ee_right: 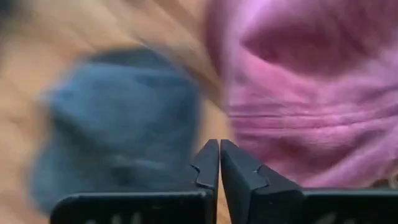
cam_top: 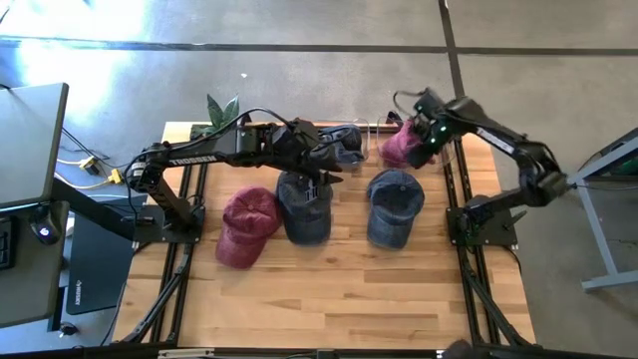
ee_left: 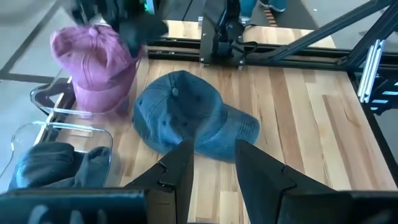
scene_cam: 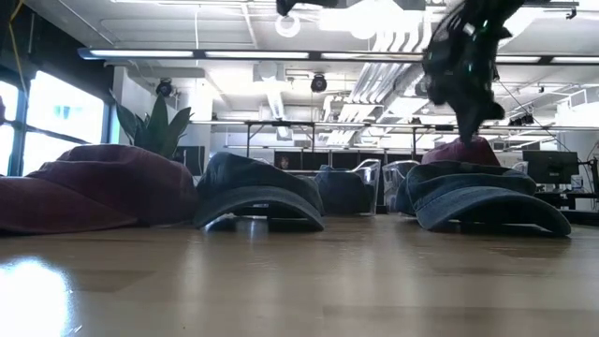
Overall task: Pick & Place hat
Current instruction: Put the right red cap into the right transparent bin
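Placing step looking just finished: right tool (cam_top: 417, 140) hovering at upper right of the high view, fingers clenched on nothing, over the pink hat (cam_top: 401, 147) sitting in the clear bin (cam_top: 451, 150). Left tool (cam_top: 329, 152) waiting upper centre, fingers parted, grasping nothing. Next, probably: reaching for a hat lying on the counter (cam_top: 339, 289). Counting five hats: pink one, maroon hat (cam_top: 246, 225), two denim hats (cam_top: 303, 204) (cam_top: 394, 204), a dark hat (cam_top: 348, 146) in another bin.
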